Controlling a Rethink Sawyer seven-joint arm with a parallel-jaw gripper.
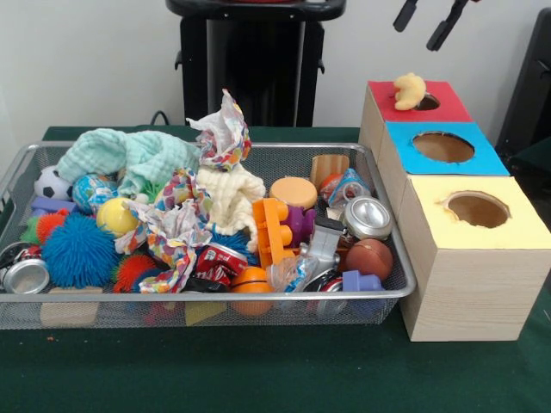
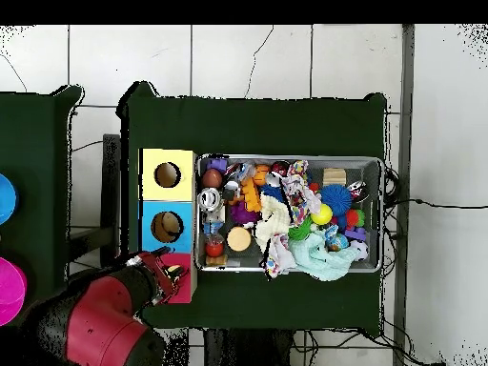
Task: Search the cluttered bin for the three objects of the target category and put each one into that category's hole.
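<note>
My gripper (image 1: pixel 416 36) hangs open and empty above the red-topped box (image 1: pixel 448 107), its two black fingers apart. A soft yellow object (image 1: pixel 411 89) rests on that box at the rim of its hole, partly over the opening. In the overhead view the gripper (image 2: pixel 162 272) and red arm (image 2: pixel 100 324) cover most of the red box (image 2: pixel 185 289). The wire bin (image 1: pixel 389 297) holds a clutter of things: a teal cloth (image 1: pixel 129 155), a cream cloth (image 1: pixel 231 194), a blue spiky ball (image 1: pixel 79 251), drink cans (image 1: pixel 368 217) and small balls.
A blue-topped box (image 1: pixel 482 155) and a yellow-topped box (image 1: pixel 516 228), each with a round hole, stand in a row with the red one just right of the bin. Green cloth covers the table (image 1: pixel 258 370). The overhead view shows the bin rim (image 2: pixel 286 158) beside the boxes (image 2: pixel 167 200).
</note>
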